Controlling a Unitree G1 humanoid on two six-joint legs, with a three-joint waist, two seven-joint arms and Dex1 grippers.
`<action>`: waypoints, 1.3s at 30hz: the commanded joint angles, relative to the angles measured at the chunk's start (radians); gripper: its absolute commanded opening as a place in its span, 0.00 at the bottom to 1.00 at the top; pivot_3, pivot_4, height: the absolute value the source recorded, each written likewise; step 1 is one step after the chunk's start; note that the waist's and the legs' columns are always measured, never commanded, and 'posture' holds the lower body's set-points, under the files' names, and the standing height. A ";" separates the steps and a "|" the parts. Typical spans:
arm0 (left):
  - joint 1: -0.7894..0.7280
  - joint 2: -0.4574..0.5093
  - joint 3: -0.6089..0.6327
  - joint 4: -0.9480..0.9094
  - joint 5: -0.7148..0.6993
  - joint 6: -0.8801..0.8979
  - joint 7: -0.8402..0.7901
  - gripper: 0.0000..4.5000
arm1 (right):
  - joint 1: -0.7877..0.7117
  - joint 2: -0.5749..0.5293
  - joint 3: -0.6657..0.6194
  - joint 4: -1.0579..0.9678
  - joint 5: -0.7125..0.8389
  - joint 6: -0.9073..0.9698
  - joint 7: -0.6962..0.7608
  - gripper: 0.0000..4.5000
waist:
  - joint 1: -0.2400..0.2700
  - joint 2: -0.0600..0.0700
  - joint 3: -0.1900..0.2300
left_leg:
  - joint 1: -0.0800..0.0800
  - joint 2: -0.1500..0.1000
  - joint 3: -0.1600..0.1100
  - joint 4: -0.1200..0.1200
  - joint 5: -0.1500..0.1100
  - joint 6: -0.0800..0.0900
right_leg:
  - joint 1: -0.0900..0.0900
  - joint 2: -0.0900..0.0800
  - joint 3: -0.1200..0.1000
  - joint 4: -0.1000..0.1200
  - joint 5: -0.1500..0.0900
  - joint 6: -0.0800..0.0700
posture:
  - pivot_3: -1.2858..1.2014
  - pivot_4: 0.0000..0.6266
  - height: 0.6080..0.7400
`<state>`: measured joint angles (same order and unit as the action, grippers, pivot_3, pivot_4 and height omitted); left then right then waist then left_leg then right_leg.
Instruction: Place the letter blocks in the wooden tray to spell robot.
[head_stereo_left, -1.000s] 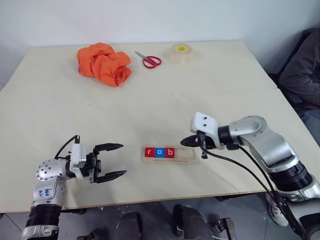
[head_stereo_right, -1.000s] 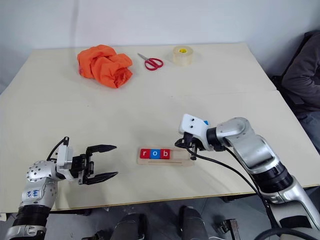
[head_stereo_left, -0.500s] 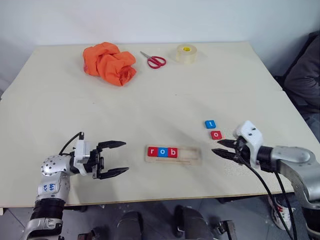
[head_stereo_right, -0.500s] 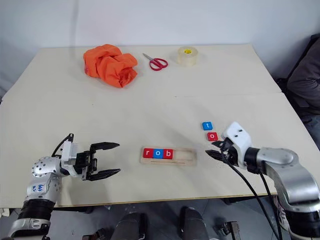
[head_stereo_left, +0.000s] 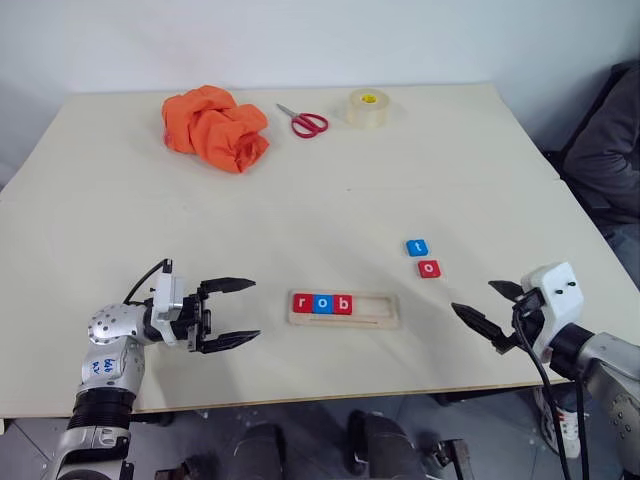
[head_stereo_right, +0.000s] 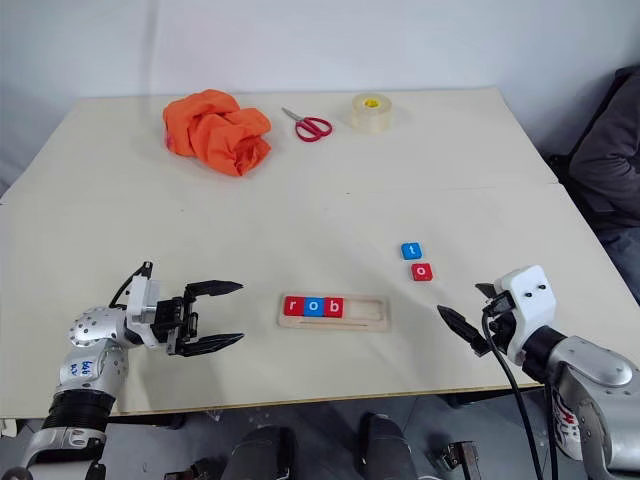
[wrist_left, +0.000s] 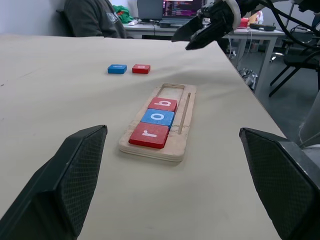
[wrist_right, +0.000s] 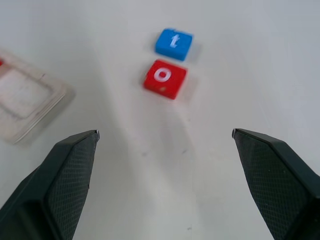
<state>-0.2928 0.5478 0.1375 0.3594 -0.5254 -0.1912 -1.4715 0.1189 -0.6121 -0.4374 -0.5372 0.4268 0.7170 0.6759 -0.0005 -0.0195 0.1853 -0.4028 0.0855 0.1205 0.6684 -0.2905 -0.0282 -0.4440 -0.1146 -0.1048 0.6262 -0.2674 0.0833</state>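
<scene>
So far the right gripper hangs spread wide and empty over the worktop, with nothing between its two black fingers. Just ahead of it, in line with its fingers, lie the two loose letter blocks: the red "o" block nearer, the blue "t" block right behind it, the two close together but apart. Further off to its left side sits the wooden tray, lying flat. In the tray's end farthest from the right gripper three blocks sit edge to edge: a red "r" block, a blue "o" block and a red "b" block, spelling "rob". The two slots at the tray's near end are bare. Beyond the tray the left gripper points toward it, also spread and holding nothing.

By my reading, three of five letters are placed; the second "o" and then the "t" remain, and the red "o" looks the likely next pick.
</scene>
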 joint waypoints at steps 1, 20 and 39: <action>-0.012 0.013 0.007 -0.009 -0.004 0.004 -0.012 1.00 | 0.023 0.005 -0.031 -0.024 0.025 -0.049 -0.002 0.99 | 0.000 0.000 0.000 | 0.000 0.000 0.000 0.000 0.000 0.000 | 0.000 0.000 0.000 0.000 0.000 0.000 | 0.52 0.24 1.00; -0.030 0.001 0.002 -0.015 -0.001 0.006 -0.008 1.00 | -0.033 0.056 0.087 0.032 0.035 -0.075 -0.099 0.99 | -0.001 0.000 0.000 | 0.001 0.000 0.000 0.000 0.000 0.000 | 0.000 0.000 0.000 0.001 0.000 0.000 | 0.52 0.24 1.00; 0.047 0.001 0.017 -0.115 -0.015 0.031 0.029 1.00 | -0.315 0.303 0.287 0.290 -0.164 -0.165 -0.440 0.99 | -0.003 -0.001 -0.001 | 0.000 0.000 0.000 0.000 0.001 0.000 | 0.000 0.000 0.001 0.000 0.001 -0.001 | 0.52 0.24 1.00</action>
<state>-0.2582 0.5394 0.1398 0.2789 -0.5241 -0.1629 -1.4484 -0.1866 -0.3188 -0.1272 -0.2281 0.2643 0.5880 0.2487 -0.0038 -0.0202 0.1847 -0.4029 0.0853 0.1208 0.6684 -0.2900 -0.0278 -0.4440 -0.1146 -0.1043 0.6266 -0.2666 0.0823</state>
